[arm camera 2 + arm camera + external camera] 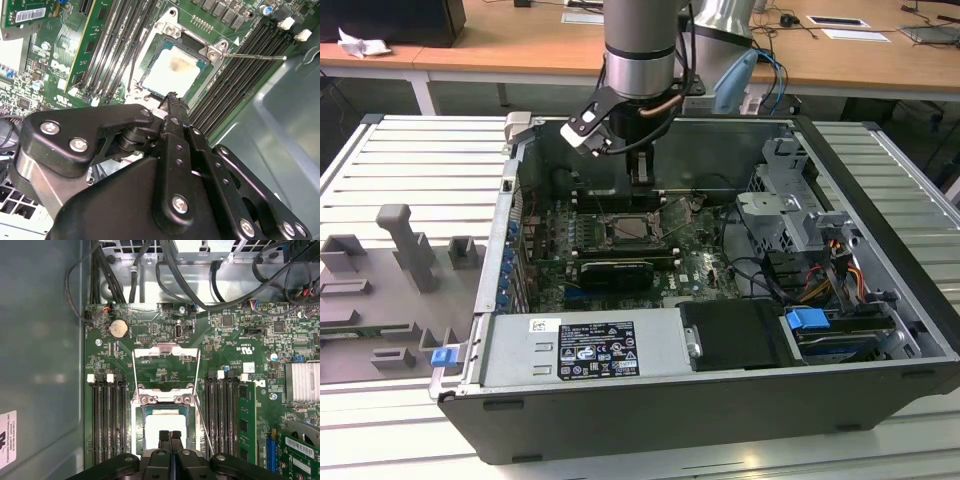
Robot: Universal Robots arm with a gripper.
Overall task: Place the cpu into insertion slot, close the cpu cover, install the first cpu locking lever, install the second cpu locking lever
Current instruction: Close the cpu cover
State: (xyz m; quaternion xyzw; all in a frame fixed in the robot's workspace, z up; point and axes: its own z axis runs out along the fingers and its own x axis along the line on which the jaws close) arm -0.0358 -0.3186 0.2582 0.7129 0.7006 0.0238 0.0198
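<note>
The cpu (172, 72) lies flat in the insertion slot (150, 64), its pale metal face up; it also shows in the first wrist view (162, 427). Beyond the socket the cpu cover (165, 352) stands open, tilted back from its hinge. A thin wire locking lever (255, 57) sticks out sideways from the socket corner, unlatched. My gripper (172, 98) hovers just above the near edge of the chip, shut with nothing between its black fingers. In the exterior view the gripper (640, 180) hangs inside the open computer case over the socket (630, 232).
Long black memory slots (107, 420) flank the socket on both sides. Cable bundles (200, 290) cross behind the board and a finned heat sink (302, 382) sits to one side. A drive cage (790, 200), a power supply (590, 345) and the case walls bound the board. Grey fixtures (405, 245) stand at the exterior view's left.
</note>
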